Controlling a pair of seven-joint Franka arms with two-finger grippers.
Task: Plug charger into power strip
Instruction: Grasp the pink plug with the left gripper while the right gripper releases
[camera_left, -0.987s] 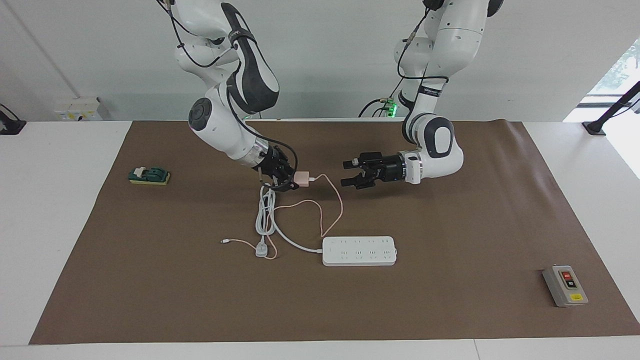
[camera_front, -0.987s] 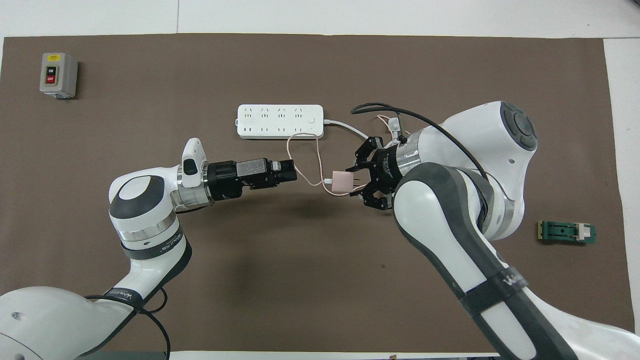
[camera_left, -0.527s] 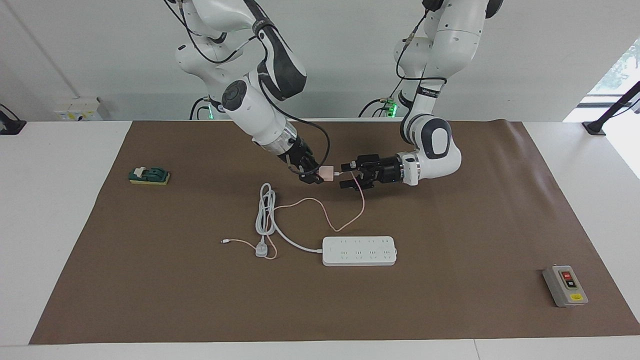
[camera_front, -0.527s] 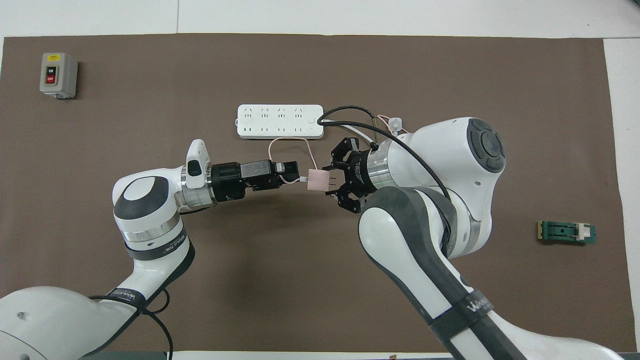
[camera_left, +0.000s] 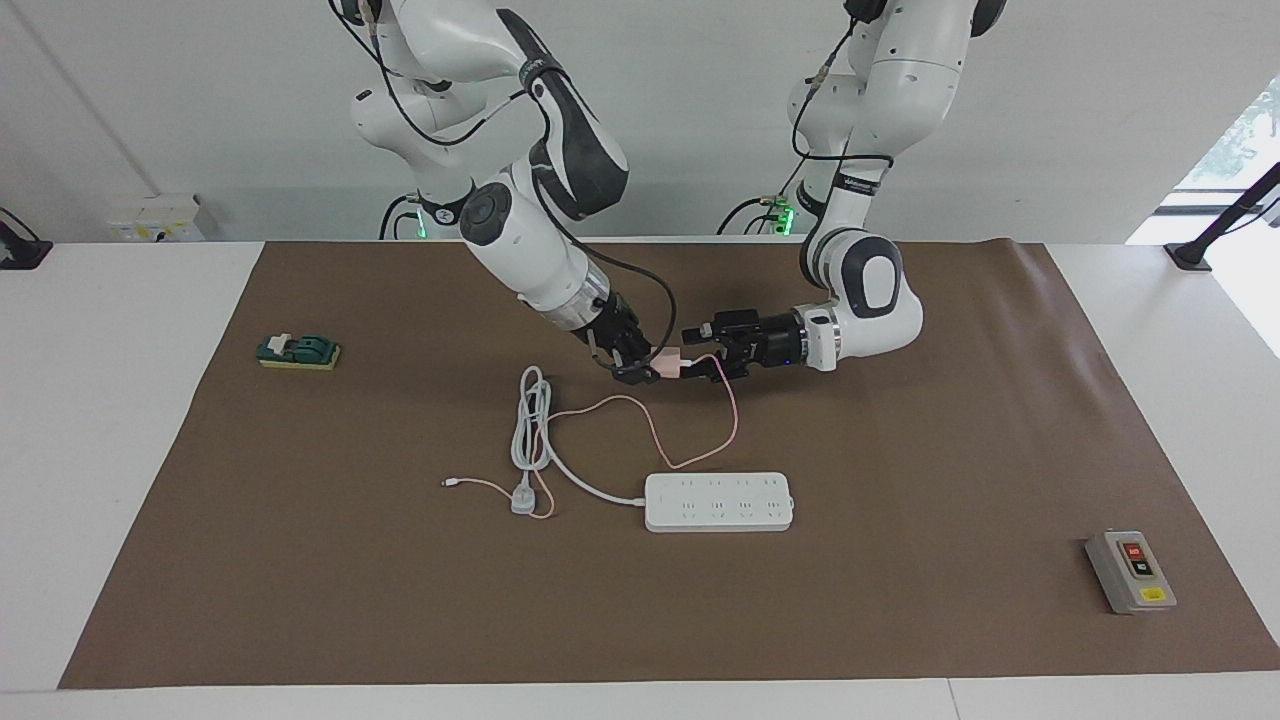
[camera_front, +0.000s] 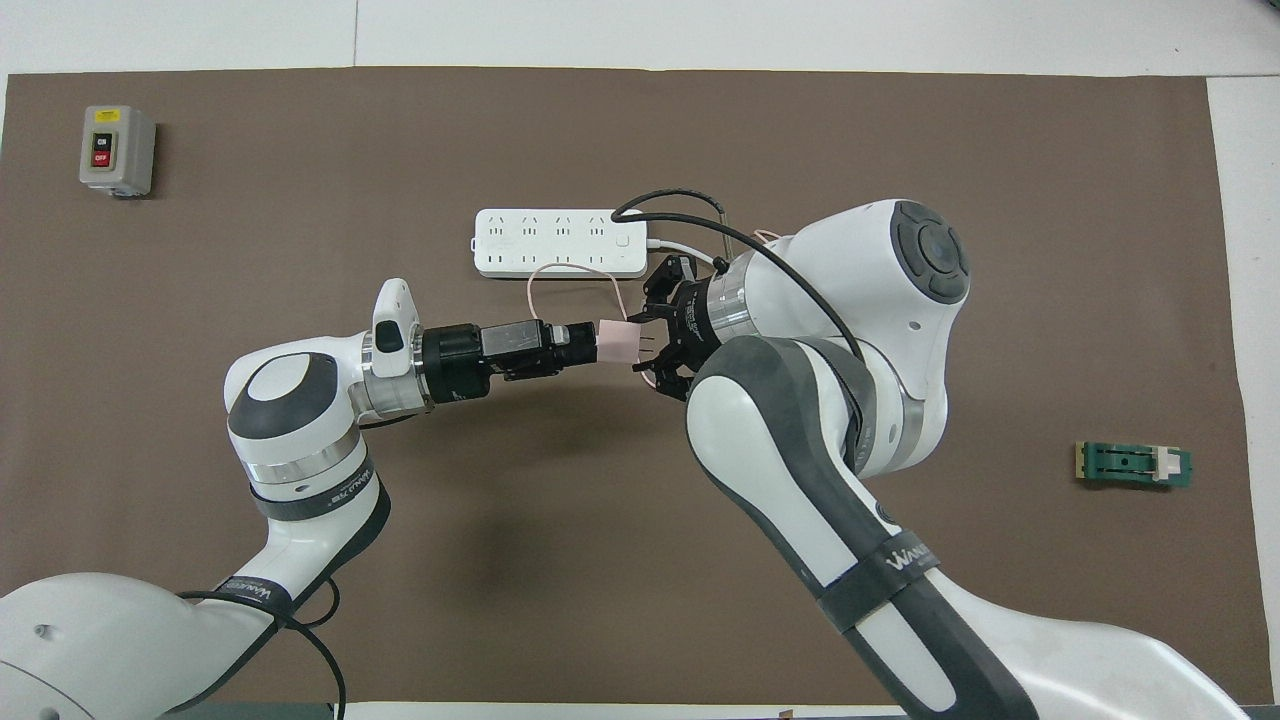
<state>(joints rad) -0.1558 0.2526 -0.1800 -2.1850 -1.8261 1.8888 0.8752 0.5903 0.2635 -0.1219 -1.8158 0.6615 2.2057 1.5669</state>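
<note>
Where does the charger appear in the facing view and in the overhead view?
Facing view: the charger is near the middle, up in the air between both grippers, higher in the picture than the power strip.
Overhead view: the charger is near the middle, lower than the power strip.
Shared landmark: the power strip.

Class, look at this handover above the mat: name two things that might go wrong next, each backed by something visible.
1. The right gripper holds the charger in the air while the open left gripper is just short of it. A mistimed release might drop it.
2. Its pink cable loops down beside the power strip. Moving the charger may drag the cable across the sockets.
</note>
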